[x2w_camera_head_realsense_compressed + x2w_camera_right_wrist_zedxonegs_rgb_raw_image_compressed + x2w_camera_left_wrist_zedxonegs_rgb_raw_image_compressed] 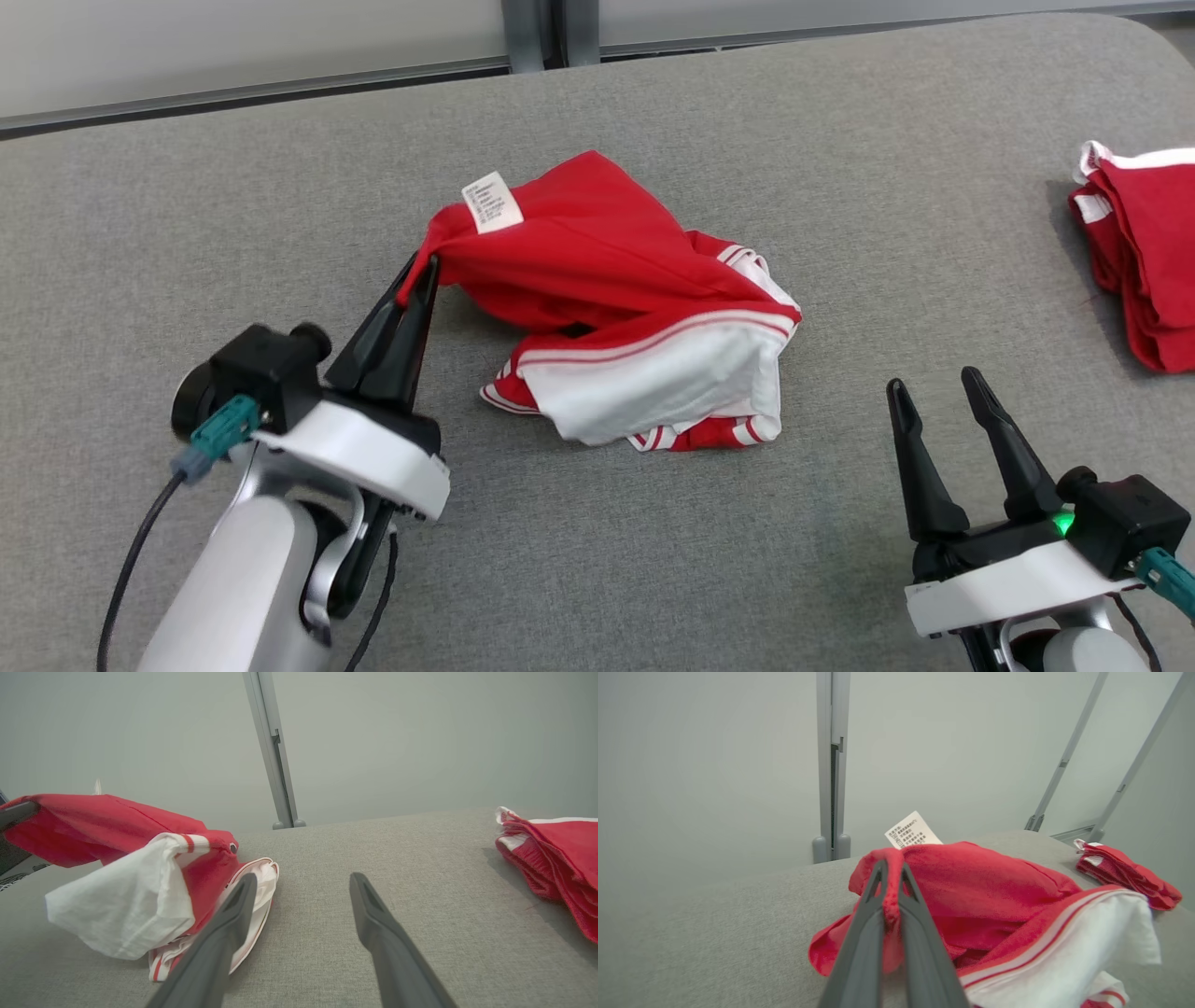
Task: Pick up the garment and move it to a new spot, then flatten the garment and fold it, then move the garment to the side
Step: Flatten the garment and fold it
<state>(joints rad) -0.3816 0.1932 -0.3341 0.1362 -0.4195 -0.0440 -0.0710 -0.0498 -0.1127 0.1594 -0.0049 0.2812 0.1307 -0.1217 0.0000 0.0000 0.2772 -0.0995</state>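
Left gripper (pixel 422 273) clamped shut on a red edge of the crumpled red-and-white garment (pixel 607 271), holding that edge up off the grey padded table (pixel 653 560), while the right gripper (pixel 934 381) stands wide open and empty to the right, apart from the cloth. Beyond the pinched edge, a white care label (pixel 492 202) sticks up from the fabric, its print too small to read. A second garment (pixel 1153 271), red with white trim, lies folded at the table's right edge.
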